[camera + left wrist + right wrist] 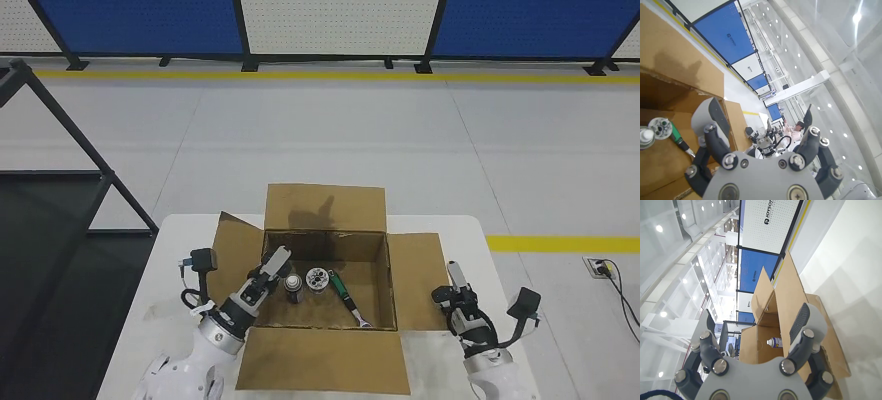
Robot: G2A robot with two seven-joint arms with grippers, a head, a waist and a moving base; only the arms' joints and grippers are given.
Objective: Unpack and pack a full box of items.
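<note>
Cardboard box (325,205), open, in the middle of the white table (425,365), all four flaps spread outward. Holds three items on its floor: upright spray can (292,288) with a white cap nearest the left wall, round grey disc (318,279) just beside it on the right, green-handled tool (348,300) next over, lying slantwise with its metal end toward the front wall. Left gripper (277,260) over the box's left wall, near the spray can; fingers (719,117) spread wide, nothing between them. Seen past those fingers, down in the box: can, disc and tool handle close together. Right gripper (455,272) outside the box, above the table just beside the right flap, well apart from the items; fingers (800,317) likewise wide apart, holding nothing. Beyond it, the box side-on, with the can's white cap showing inside.
</note>
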